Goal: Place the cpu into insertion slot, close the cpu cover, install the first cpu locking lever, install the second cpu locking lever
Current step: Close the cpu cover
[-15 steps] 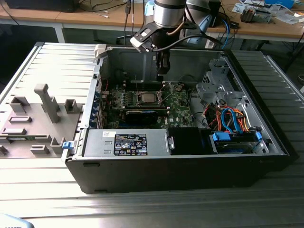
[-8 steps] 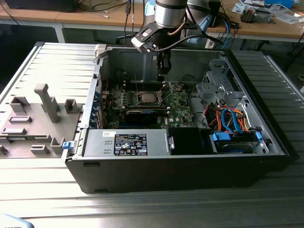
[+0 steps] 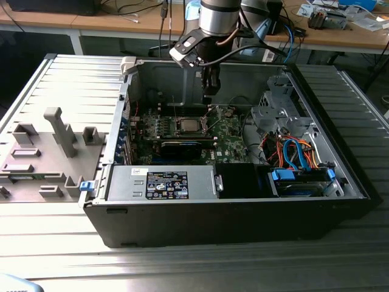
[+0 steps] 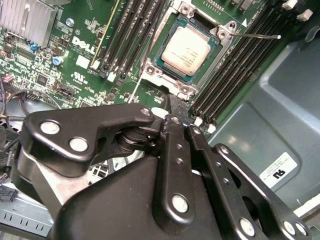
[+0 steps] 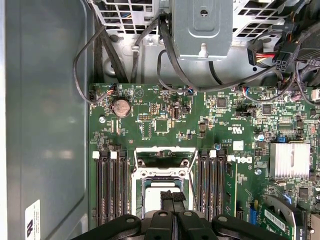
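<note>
Exterior view's upper centre showed the gripper (image 3: 209,91) pressed together above the motherboard (image 3: 234,137) inside the open computer case (image 3: 243,213). In the second wrist view the cpu (image 4: 190,47) lay in the insertion slot (image 4: 184,10), the slot's metal frame around it and memory slots (image 4: 125,35) alongside; the gripper's linkage left its near edge in view.
</note>
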You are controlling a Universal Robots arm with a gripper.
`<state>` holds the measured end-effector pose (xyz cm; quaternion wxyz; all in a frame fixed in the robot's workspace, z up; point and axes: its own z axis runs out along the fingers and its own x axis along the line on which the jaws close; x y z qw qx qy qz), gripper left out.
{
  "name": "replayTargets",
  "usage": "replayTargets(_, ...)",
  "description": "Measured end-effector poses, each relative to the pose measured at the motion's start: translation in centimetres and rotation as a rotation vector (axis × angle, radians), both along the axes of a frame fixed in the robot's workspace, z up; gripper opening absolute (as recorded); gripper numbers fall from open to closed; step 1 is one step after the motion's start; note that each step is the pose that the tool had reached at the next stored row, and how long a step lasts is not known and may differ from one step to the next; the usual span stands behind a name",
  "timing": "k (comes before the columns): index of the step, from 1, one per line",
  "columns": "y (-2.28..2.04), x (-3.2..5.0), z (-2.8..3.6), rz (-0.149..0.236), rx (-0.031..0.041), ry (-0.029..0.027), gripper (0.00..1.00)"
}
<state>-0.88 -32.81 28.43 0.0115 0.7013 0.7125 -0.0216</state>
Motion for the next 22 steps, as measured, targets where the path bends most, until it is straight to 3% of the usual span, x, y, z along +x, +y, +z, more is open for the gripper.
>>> replayTargets(22,0.0,1.06,-0.09,0.0,0.0,0.0,0.11)
